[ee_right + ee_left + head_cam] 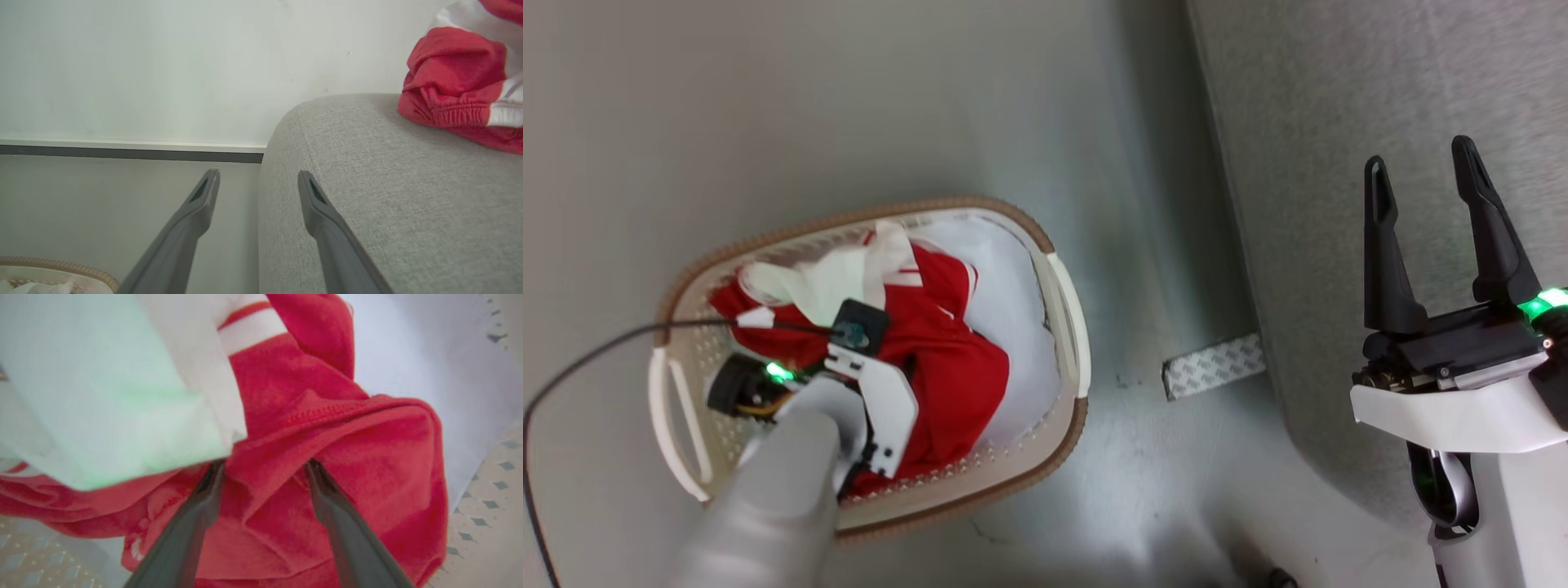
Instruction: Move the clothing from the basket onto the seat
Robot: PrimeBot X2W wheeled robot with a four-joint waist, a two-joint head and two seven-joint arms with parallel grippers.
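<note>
Left wrist view, hard to read: the tips of your left gripper [264, 465] are sunk in folds of the clothing [347, 457]. The picture is soft, and a pale, green-lit panel of the garment covers the upper left.
Left claw: the fingers stand wide apart with a ridge of red fabric between them, and they are not closed on it.
Head view, hidden: your left wrist housing covers that gripper's fingers, and the forearm is cut off at the bottom edge.
Basket [968, 202]: it stands on the floor [768, 98]. It holds the clothing, bunched at left and middle, over a pale cloth [1013, 278] showing on the right side.
Right claw: your right gripper [1421, 155] is fully spread with nothing between the fingers, at the edge of the seat [1339, 98].
Seat: in the right wrist view a second red garment [449, 73] with white bands lies on it, cut off at the top right corner.
Floor: a patterned tape strip [1213, 366] lies at the seat's foot. A black cable [596, 347] runs from the left edge to your left wrist.
</note>
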